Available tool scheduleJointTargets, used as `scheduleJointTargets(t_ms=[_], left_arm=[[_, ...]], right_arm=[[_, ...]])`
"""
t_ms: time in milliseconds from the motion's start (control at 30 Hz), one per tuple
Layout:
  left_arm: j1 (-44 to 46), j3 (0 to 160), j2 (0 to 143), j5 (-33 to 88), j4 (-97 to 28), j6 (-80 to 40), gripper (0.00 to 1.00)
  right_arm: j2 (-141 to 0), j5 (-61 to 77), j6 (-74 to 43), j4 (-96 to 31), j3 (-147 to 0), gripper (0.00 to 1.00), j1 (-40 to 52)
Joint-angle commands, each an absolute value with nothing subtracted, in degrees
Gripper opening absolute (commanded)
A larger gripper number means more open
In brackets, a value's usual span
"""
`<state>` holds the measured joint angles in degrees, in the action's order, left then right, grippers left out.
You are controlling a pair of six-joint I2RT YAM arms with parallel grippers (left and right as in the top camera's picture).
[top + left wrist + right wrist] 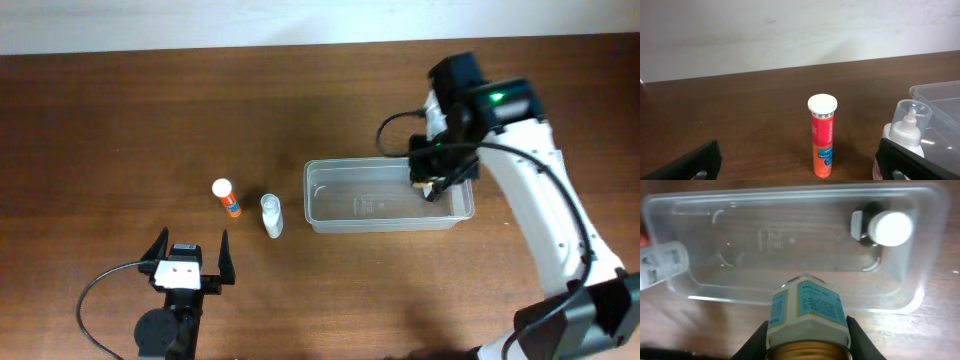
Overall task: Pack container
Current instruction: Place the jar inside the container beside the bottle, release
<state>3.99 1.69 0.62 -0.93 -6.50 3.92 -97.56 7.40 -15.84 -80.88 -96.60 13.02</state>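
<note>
The container [388, 196] is a clear plastic tub, long with round corners and a rim. It sits on the brown wood table [100, 120], a bit right of the middle. Faint raised marks show on its floor, but they are too dim to read. Inside it, at one end, is a small dark bottle [887, 227] with a round white cap.

The right gripper [435, 183] is over that end of the tub. Its jaws squeeze a jar [810, 307] with a gold lid and a blue and cream label. The words on the label are too small to read.

Just left of the tub stands a white bottle [907, 131] with a see-through cap over a white tip. Near it stands an orange tube [823, 142] with a white cap. Its blue band has white letters that seem to start "TRIPL".

The left gripper [192, 238] is near the front edge, with its black jaws spread wide and nothing between them.
</note>
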Motion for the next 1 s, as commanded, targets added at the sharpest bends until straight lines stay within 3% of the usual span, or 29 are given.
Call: scheduleJointTargets(t_ms=[0,433,967], left_arm=[[3.6,1.4,0.3,-1.1,-6.5,4.8,0.99],[3.6,1.4,0.3,-1.1,-6.5,4.8,0.99],[3.6,1.4,0.3,-1.1,-6.5,4.8,0.99]], right_arm=[[-96.9,4.9,-18.5,-76.4,-90.8,0.27,14.9],[-97.7,5.3,-20.7,-60.0,-76.4,0.27,15.0],[-107.8,5.5,-20.6,-55.8,-76.0,0.35,15.0]])
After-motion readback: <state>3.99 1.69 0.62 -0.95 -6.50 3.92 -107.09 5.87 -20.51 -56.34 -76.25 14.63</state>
